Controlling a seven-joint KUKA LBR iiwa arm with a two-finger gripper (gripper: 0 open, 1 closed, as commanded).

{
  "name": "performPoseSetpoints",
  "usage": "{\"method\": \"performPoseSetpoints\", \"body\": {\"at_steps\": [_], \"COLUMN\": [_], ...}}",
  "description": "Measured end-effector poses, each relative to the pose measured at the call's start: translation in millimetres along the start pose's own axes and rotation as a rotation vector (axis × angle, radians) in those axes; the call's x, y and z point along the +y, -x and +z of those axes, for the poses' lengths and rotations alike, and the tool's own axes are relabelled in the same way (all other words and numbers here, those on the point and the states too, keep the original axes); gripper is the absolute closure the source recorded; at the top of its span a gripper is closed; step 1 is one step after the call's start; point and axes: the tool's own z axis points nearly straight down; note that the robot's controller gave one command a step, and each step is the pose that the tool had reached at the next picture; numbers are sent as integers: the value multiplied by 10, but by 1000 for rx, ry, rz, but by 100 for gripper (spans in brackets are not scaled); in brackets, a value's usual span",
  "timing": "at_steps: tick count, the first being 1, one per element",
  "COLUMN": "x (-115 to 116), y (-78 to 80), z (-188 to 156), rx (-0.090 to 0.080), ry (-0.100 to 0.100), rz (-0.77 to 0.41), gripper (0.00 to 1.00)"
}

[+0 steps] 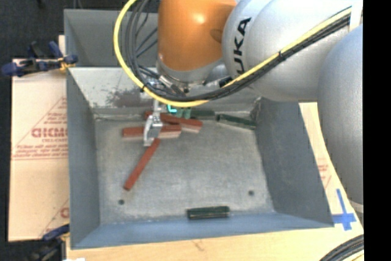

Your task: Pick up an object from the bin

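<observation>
**A:** Where is the gripper (pixel 150 134)?

**B:** Right at the upper end of the long red-brown stick (pixel 139 168), which lies slantwise on the floor of the bin (pixel 82 162). The gripper's silver tip sits where that end meets a second red-brown stick (pixel 133 132) lying crosswise over it.

**A:** Is it wide, narrow, or holding something?

**B:** I cannot tell. The tip overlaps both sticks from above, and whether either one is gripped is hidden.

**A:** So the thing to pick is there?

**B:** The gripper is over the crossing of those two sticks, at the long stick's top end. The stick's lower end points away from the arm and lies bare on the floor.

**A:** What else lies near?

**B:** A shorter red-brown piece (pixel 190 124) lies just beyond the long stick's top end, on the arm's side and close to the crosswise stick. Farther the same way lies a dark green stick (pixel 237 121). Another dark green bar (pixel 208 212) lies well apart from the long stick's lower end, against the bin's wall.

**A:** And above?

**B:** The orange cover (pixel 192 24) and the looped yellow cable (pixel 122 64) hang over the long stick's top end.
</observation>
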Motion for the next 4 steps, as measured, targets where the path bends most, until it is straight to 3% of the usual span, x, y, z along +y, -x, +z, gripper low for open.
{"method": "performPoseSetpoints", "body": {"at_steps": [1, 2, 3, 4], "x": [-9, -119, -216, -257], "y": [15, -294, -215, -215], "z": [-46, 550, 1140, 1536], "rx": [-8, -11, -11, -6], "ry": [1, 2, 2, 1], "rz": [3, -14, 0, -235], "gripper": [0, 0, 0, 100]}}
